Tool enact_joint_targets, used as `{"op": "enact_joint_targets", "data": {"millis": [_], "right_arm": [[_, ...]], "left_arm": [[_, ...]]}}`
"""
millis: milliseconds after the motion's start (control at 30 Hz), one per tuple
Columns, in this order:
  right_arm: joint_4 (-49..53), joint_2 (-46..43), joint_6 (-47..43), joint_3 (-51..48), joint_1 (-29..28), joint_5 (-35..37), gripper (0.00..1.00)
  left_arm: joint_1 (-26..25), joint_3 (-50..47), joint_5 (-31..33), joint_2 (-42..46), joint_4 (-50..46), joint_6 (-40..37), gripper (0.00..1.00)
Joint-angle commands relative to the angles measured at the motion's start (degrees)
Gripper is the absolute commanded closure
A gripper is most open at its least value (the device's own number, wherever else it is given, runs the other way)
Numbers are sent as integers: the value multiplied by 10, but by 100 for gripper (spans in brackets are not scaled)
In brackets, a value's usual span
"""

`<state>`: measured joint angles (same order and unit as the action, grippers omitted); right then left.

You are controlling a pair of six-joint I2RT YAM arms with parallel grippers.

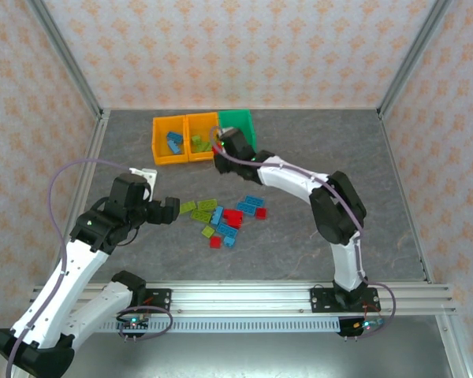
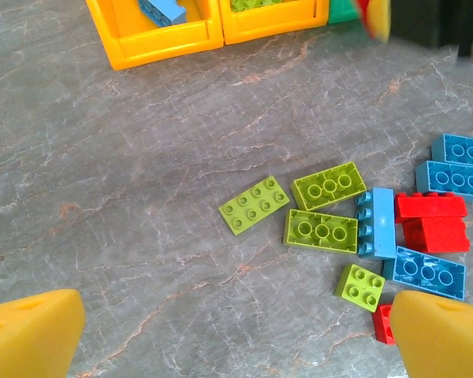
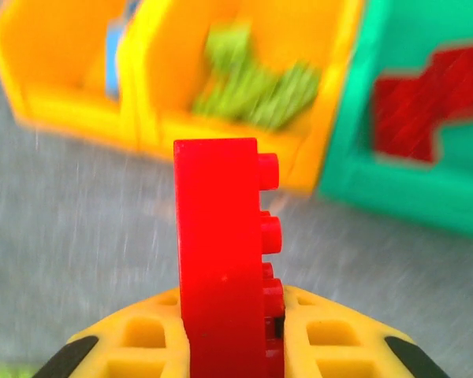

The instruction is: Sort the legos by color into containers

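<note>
My right gripper (image 3: 230, 315) is shut on a red lego (image 3: 221, 236) that stands upright between its yellow fingers, studs to the right. It hovers just in front of the containers (image 1: 218, 151). The left orange-yellow bin (image 1: 159, 151) holds blue bricks, the middle orange-yellow bin (image 1: 195, 155) holds lime green ones (image 3: 252, 87), and the green bin (image 1: 244, 120) holds red ones (image 3: 430, 102). Loose legos lie mid-table (image 1: 225, 216): lime green (image 2: 321, 231), blue (image 2: 377, 223) and red (image 2: 433, 220). My left gripper (image 1: 167, 209) is open and empty, just left of that pile.
Metal frame posts and patterned walls close in the grey table (image 1: 315, 150) on three sides. The three bins stand side by side at the back centre. Bare tabletop lies left of the pile (image 2: 126, 197) and across the right half.
</note>
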<state>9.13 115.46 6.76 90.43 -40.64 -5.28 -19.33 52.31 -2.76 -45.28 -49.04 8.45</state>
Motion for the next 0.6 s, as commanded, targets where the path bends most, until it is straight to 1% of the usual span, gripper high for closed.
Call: {"op": "enact_joint_targets", "data": {"millis": [0, 200, 233, 300, 367, 400, 467, 567], "right_arm": [[-25, 58, 46, 76, 45, 68, 81], [82, 200, 12, 285, 71, 82, 79], [107, 221, 11, 325, 74, 84, 77], [154, 243, 13, 384, 77, 68, 70], [163, 234, 12, 394, 75, 55, 54], [161, 223, 13, 385, 75, 53, 50], [154, 190, 14, 359, 74, 55, 47], [140, 121, 21, 295, 75, 51, 46]], "left_arm": [[7, -7, 0, -3, 13, -13, 0], [15, -10, 11, -4, 12, -17, 0], [17, -9, 11, -5, 13, -17, 0], [19, -10, 11, -7, 13, -18, 0], [21, -10, 15, -9, 12, -19, 0], [22, -9, 15, -11, 12, -19, 0], [26, -10, 15, -15, 12, -21, 0], [30, -8, 14, -22, 13, -20, 0]]}}
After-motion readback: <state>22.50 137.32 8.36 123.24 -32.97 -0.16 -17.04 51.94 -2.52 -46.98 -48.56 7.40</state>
